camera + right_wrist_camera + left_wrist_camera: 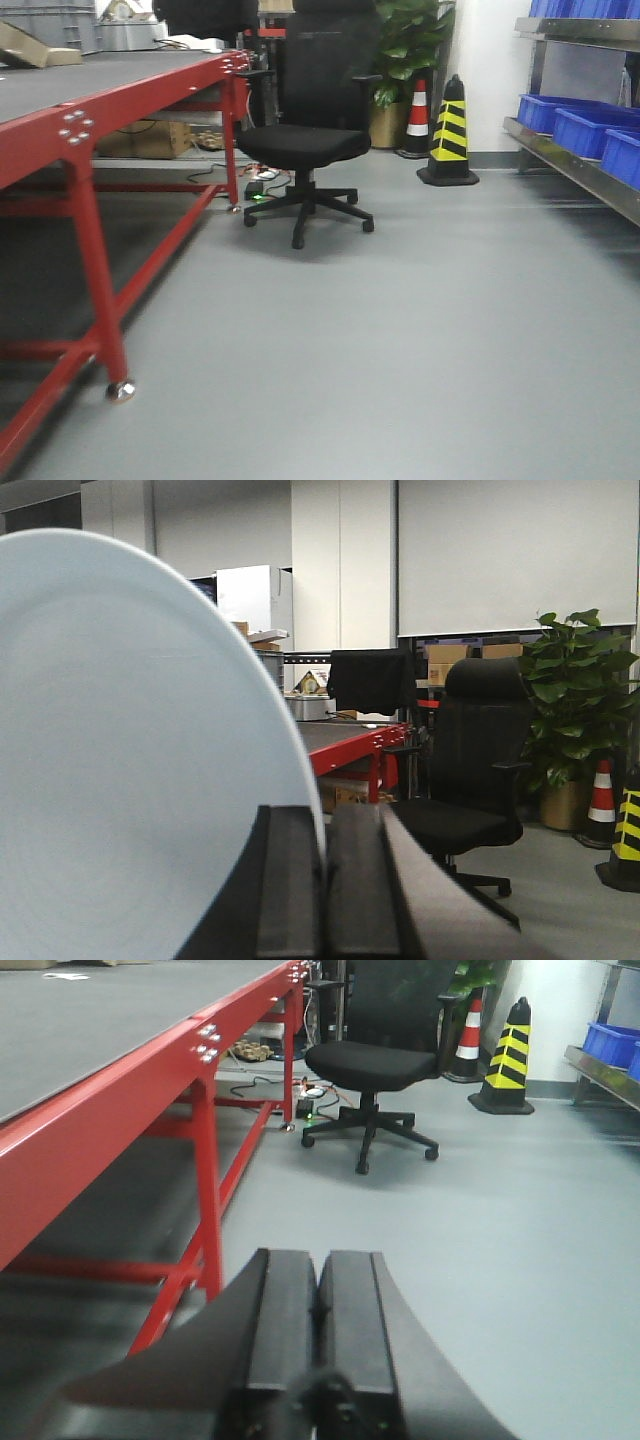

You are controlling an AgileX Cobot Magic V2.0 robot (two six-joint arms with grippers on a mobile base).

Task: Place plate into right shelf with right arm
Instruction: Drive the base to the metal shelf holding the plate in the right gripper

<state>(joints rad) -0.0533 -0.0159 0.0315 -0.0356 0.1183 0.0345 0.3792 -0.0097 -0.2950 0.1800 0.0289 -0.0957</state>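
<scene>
The red-framed bench (150, 93) takes up the left side of the front view, with open grey floor (400, 350) across the middle. The right shelf (570, 165) runs along the right edge of that frame, with shiny steel rails and blue bins (585, 130) sitting on the lower one. It looks well apart from the robot, so I'd say the approach isn't finished. A black office chair (305, 145) stands at upper centre, clear of the path.

The plate (130, 760) is nowhere on the bench. It fills the left half of the right wrist view, standing on edge, with its rim curving down into the right end effector (322, 815). The jaws are clenched on that rim with almost no gap. The left end effector (318, 1260) hangs over the floor beside the bench, closed with nothing between its fingers.

The plate looks stiff and glazed, so I judge it slick and brittle, and not especially heavy. The rim is the only sensible place to hold it. With a narrow pinch there, though, the rest of the disc hangs out to one side and could swivel or slide if jolted. A knock against a steel rail could chip it, so I'd bring it in slowly and set it down flat.
</scene>
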